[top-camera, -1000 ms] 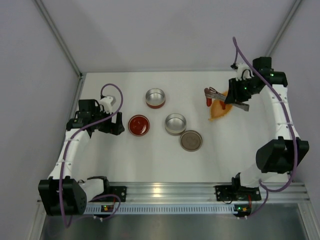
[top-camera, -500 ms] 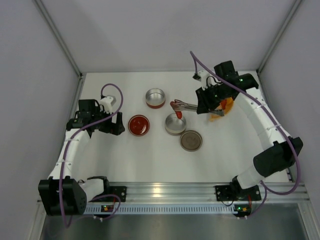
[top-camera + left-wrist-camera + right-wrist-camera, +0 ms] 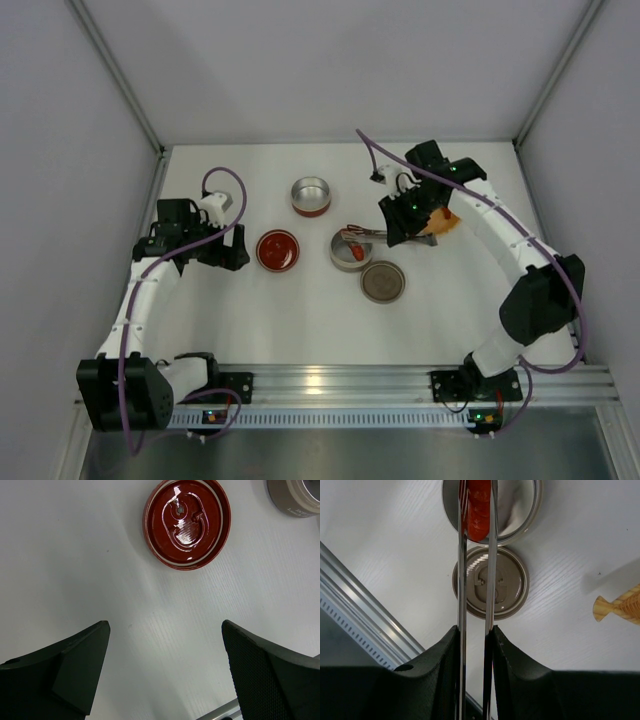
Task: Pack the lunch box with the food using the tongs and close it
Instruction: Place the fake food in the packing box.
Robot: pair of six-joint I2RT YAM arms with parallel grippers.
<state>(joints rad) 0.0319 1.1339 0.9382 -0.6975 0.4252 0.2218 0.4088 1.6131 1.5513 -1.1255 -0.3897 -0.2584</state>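
You have a flat orange leaf-shaped dish (image 3: 447, 219) lying on the white tabletop (image 3: 300, 320) toward the far right, only partly showing from above. The right wrist view catches just its striped, stem-like end (image 3: 620, 608) at the frame's edge. Along the table's near edge you see a ribbed silver aluminium rail (image 3: 330, 384), and pale grey walls (image 3: 300, 70) enclose the other three sides.

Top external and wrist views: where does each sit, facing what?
Top external: above, behind the bases, looking down on the table; both arms show.
Left wrist: on that arm, facing down at the red lid; open left hand below.
Right wrist: looks along the tongs in the right hand, red food piece over a silver tin.
Shared: top and right wrist show the grey lid.
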